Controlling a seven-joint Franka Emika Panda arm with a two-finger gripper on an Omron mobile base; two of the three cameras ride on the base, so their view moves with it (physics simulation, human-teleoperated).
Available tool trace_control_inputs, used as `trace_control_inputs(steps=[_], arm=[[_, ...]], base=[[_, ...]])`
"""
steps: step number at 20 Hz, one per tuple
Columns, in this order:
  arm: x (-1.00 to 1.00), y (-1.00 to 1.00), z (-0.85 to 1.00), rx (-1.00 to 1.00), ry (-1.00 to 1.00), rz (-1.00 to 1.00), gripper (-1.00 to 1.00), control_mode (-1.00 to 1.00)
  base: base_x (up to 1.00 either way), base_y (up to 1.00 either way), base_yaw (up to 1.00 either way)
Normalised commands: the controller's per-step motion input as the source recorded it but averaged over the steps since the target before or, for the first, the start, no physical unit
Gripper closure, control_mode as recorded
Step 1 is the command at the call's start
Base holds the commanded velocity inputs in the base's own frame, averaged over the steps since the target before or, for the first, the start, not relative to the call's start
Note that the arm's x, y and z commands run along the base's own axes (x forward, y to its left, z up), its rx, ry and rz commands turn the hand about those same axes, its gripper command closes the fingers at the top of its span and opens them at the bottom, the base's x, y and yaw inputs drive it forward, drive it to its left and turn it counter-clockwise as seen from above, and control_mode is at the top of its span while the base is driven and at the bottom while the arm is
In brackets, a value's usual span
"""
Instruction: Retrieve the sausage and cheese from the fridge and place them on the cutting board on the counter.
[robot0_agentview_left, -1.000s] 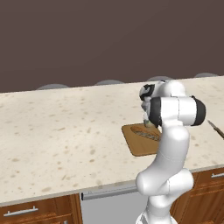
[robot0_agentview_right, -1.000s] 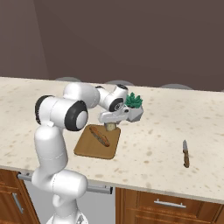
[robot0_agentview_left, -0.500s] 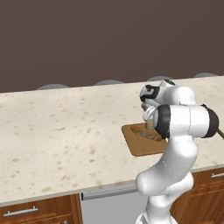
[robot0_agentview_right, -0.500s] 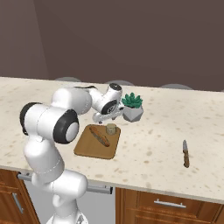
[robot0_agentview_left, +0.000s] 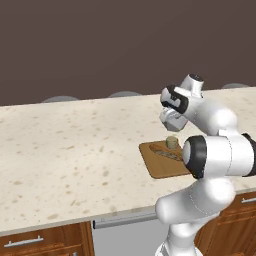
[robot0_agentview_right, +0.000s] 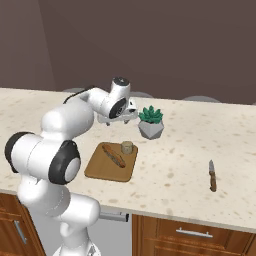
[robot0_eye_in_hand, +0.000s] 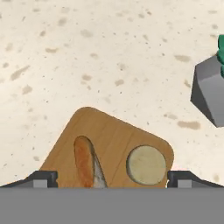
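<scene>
Two foods lie side by side on the cutting board (robot0_agentview_right: 107, 172), which rests flat on the counter (robot0_agentview_right: 60, 107): the brown sausage (robot0_agentview_right: 114, 155) toward the left, the cheese (robot0_agentview_right: 127, 147) upright at the board's far right corner. Above them hangs the gripper (robot0_agentview_right: 121, 118), its jaws spread wide and grasping nothing. Just right of the board stands a grey pot with a green plant (robot0_agentview_right: 150, 122), near the cheese but apart from it. Farther right, well apart, a knife (robot0_agentview_right: 212, 175) lies flat on the stone.
</scene>
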Motion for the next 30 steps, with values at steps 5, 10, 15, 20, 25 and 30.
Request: trace_control_inputs(steps=[5, 10, 15, 20, 25, 30], arm=[[-0.73, 0.11, 0.81, 0.15, 0.13, -0.55, -1.00, -1.00], [-0.74, 0.28, 0.77, 0.16, 0.15, -0.50, -1.00, -1.00], [-0.67, 0.47, 0.49, 0.08, -0.02, -0.36, -1.00, -1.00], [-0.48, 0.28, 0.15, -0.02, -0.11, -0.11, -1.00, -1.00], [-0.29, 0.02, 0.00, -0.18, -0.27, 0.05, -1.00, -1.00], [-0.41, 0.00, 0.00, -0.16, -0.15, 0.29, -1.00, -1.00]], base=[[0.00, 0.00, 0.00], [0.00, 0.00, 0.00], [0.00, 0.00, 0.00], [0.00, 0.00, 0.00], [0.00, 0.00, 0.00], [0.00, 0.00, 0.00]])
